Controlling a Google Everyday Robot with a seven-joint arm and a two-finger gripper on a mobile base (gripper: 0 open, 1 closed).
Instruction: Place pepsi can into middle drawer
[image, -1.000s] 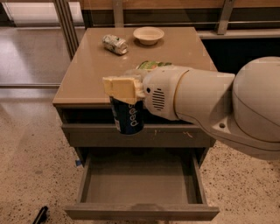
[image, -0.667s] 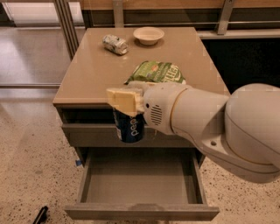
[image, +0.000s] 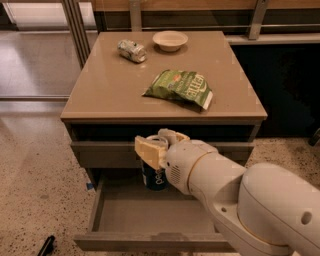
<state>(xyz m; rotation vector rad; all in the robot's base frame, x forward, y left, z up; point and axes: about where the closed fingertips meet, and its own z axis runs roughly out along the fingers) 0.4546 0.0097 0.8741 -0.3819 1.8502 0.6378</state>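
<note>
My gripper (image: 159, 148) is shut on the pepsi can (image: 153, 178), a dark blue can with white lettering, held upright by its top. The can hangs over the back part of the open middle drawer (image: 150, 214), in front of the closed drawer face above it. The drawer is pulled out, with a plain grey base and nothing else inside. My white arm (image: 240, 200) comes in from the lower right and hides the drawer's right side.
On the tan cabinet top (image: 110, 85) lie a green chip bag (image: 181, 87), a pale silver-green can on its side (image: 132, 50) and a small pale bowl (image: 170, 40). A dark object (image: 46, 246) lies on the speckled floor at the lower left.
My gripper has moved down with the pepsi can, from level with the cabinet top to in front of the upper drawer face, over the open drawer.
</note>
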